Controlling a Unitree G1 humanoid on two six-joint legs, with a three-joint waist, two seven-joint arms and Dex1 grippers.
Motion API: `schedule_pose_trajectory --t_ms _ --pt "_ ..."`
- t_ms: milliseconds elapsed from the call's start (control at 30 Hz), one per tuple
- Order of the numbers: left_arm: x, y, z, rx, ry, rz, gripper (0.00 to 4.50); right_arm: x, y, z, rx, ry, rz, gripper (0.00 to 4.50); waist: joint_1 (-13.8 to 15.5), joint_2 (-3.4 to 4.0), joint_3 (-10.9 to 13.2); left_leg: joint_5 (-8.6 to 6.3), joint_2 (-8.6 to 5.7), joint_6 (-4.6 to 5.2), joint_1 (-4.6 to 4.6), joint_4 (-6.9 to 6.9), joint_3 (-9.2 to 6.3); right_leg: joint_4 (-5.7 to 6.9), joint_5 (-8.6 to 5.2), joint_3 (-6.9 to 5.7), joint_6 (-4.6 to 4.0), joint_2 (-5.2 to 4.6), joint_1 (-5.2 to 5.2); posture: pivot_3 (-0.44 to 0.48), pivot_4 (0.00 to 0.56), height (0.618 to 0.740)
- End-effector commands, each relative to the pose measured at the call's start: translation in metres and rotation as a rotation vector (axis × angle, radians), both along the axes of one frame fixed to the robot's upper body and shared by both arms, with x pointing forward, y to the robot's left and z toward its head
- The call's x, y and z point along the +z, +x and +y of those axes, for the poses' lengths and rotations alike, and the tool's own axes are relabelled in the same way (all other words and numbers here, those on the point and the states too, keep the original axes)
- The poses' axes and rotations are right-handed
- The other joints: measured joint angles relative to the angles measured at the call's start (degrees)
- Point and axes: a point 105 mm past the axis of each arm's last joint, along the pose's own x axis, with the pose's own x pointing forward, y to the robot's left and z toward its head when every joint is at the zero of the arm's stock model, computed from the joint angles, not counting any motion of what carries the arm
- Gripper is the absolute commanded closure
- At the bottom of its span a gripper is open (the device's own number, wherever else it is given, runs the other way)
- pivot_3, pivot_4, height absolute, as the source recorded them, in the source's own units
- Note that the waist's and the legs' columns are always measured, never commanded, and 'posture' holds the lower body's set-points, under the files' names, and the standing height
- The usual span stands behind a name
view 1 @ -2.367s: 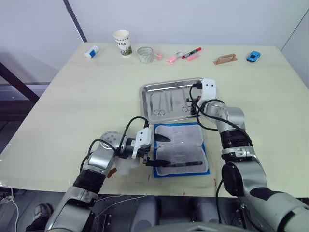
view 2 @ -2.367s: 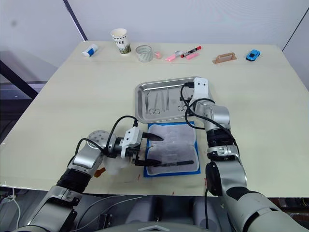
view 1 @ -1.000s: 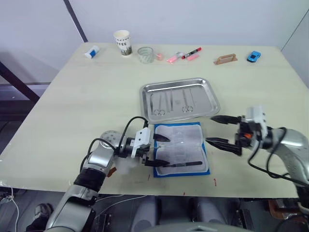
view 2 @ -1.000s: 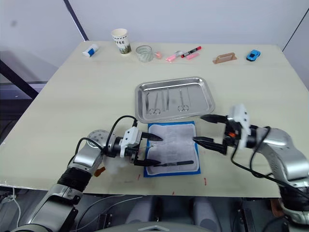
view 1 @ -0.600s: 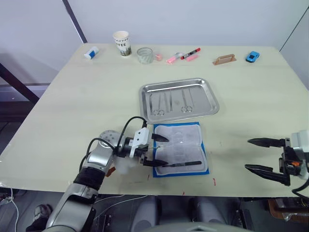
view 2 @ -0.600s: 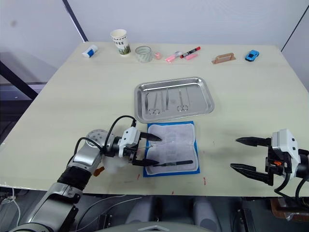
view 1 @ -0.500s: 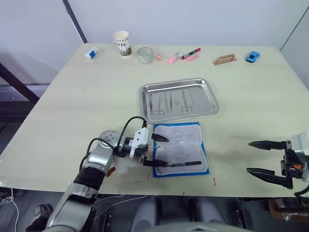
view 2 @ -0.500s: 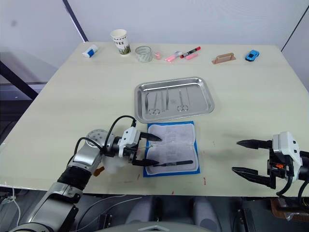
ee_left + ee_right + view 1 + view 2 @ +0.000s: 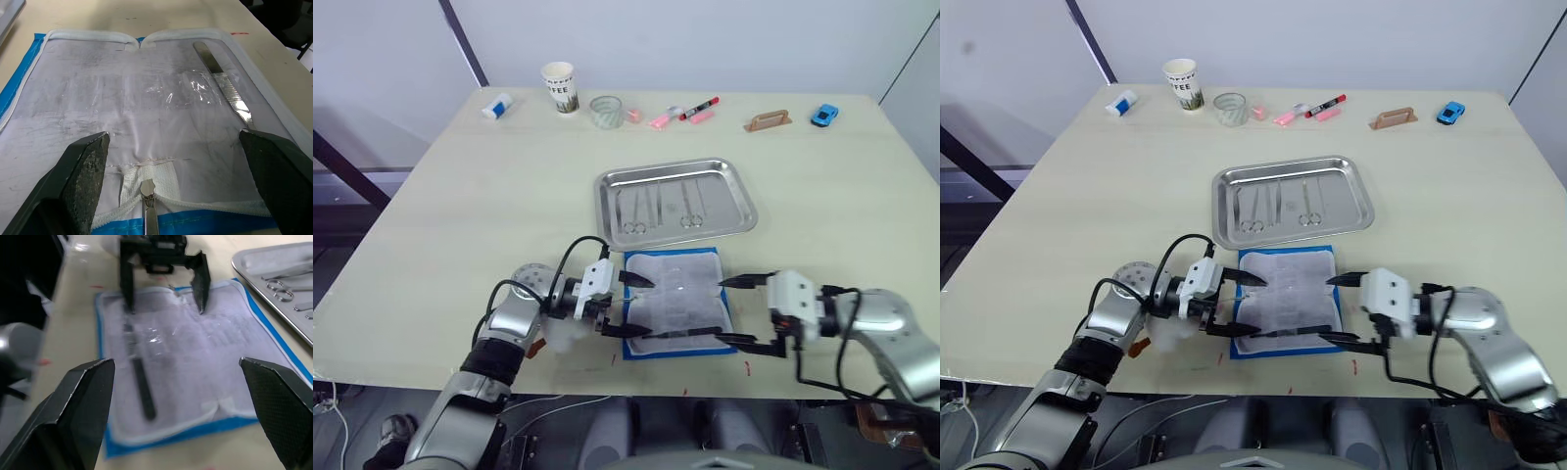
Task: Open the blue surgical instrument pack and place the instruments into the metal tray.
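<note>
The flat rectangular blue surgical instrument pack (image 9: 679,304) lies open on the pale wooden table (image 9: 450,206), near the front edge. Its pale white-grey lining faces up, with a blue border around it. One thin silvery steel instrument (image 9: 223,87) lies on the lining, along the near half of the pack. In the left wrist view it has a flat blade-like end and a ribbed handle, next to a clear plastic pocket; in the head views it is only a dark thin line.

The left gripper (image 9: 632,305) is at the left edge of the pack, its two black fingers spread wide over the lining. The right gripper (image 9: 740,310) is at the right edge of the pack, also spread wide and holding nothing.

Just behind the pack lies the shiny shallow rectangular metal tray (image 9: 735,176), with several silvery ring-handled instruments (image 9: 661,207) in it.

At the far edge of the table stands a white paper cup (image 9: 560,86); its rim print seems to read "COFFEE". A small blue toy car (image 9: 823,116) is at the far right.
</note>
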Motion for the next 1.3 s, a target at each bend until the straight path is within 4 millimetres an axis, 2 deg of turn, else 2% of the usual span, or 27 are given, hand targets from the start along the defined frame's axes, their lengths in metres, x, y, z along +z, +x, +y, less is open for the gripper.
schedule_pose_trajectory --t_ms 33,67,100,133,167,233,600,867,1000,1167,1300 --pt "-0.02 -0.01 0.009 0.019 0.055 0.092 0.0 -0.004 0.002 0.006 0.026 -0.023 -0.031 0.03 0.05 0.0 0.0 0.0 0.0 0.0 -0.02 0.0 0.0 -0.01 0.0 0.0 0.0 0.0 -0.01 0.0 0.15 0.74" --pt "-0.019 -0.01 0.009 0.02 0.057 0.092 0.0 -0.007 0.003 0.007 0.023 -0.023 -0.023 0.43 -0.01 -0.01 0.0 0.0 -0.01 0.0 -0.02 0.01 0.02 -0.02 0.01 0.03 0.0 -0.02 -0.01 0.0 0.15 0.74" --pt "-0.019 -0.01 0.01 0.021 0.058 0.093 0.0 -0.008 0.003 0.008 0.024 -0.023 -0.017 0.59 -0.04 -0.01 0.0 0.0 -0.01 0.0 -0.01 0.01 0.03 -0.01 0.01 0.04 0.01 -0.02 0.0 0.0 0.15 0.74" --pt "-0.019 -0.01 0.01 0.022 0.059 0.093 0.0 -0.011 0.003 0.008 0.029 -0.031 -0.015 1.03 -0.12 -0.01 0.0 0.0 -0.01 0.0 -0.01 0.02 0.03 -0.01 0.01 0.04 0.0 -0.02 0.0 0.0 0.15 0.74" --pt "-0.019 -0.01 0.01 0.022 0.059 0.094 0.0 -0.013 0.004 0.007 0.026 -0.043 -0.016 1.67 -0.12 -0.01 0.0 0.0 0.0 0.0 0.01 0.02 0.03 0.02 0.01 0.04 0.0 -0.01 0.0 0.0 0.15 0.74" --pt "-0.018 -0.01 0.01 0.022 0.059 0.094 0.0 -0.017 0.004 0.007 0.027 -0.057 -0.02 2.1 -0.09 -0.01 0.0 0.0 0.01 0.0 0.02 0.02 0.0 0.03 0.0 0.01 -0.01 0.01 0.0 0.0 0.15 0.74" --pt "-0.017 -0.009 0.008 0.017 0.06 0.094 0.0 -0.033 0.004 0.008 0.048 -0.109 -0.004 2.1 -0.1 -0.01 0.0 0.0 0.01 0.0 0.02 0.03 0.01 0.05 0.01 0.03 -0.01 0.01 -0.01 0.0 0.15 0.74" --pt "-0.017 -0.011 0.008 0.017 0.058 0.097 0.0 -0.047 -0.001 0.011 0.084 -0.076 0.094 2.1 -0.15 -0.04 -0.02 0.0 0.02 0.0 0.05 0.03 0.01 0.08 0.01 0.03 -0.02 0.03 0.0 0.0 0.15 0.74" --pt "-0.017 -0.011 0.009 0.018 0.059 0.097 0.0 -0.058 -0.001 0.006 0.1 -0.099 0.12 2.1 -0.25 -0.03 -0.04 0.0 0.05 0.0 0.07 0.03 0.01 0.09 0.01 0.05 -0.03 0.07 0.01 0.0 0.15 0.74" --pt "-0.017 -0.012 0.01 0.022 0.061 0.098 0.0 -0.057 -0.006 0.01 0.149 -0.078 0.142 2.1 -0.23 -0.03 -0.05 0.0 0.06 0.0 0.07 0.03 0.01 0.1 0.01 0.05 -0.03 0.09 0.01 0.0 0.15 0.74" --pt "-0.017 -0.012 0.009 0.022 0.06 0.099 0.0 -0.064 -0.004 0.01 0.14 -0.098 0.154 2.1 -0.28 -0.04 -0.07 0.0 0.07 0.0 0.08 0.02 0.01 0.1 0.01 0.06 -0.04 0.09 0.01 0.0 0.15 0.74"
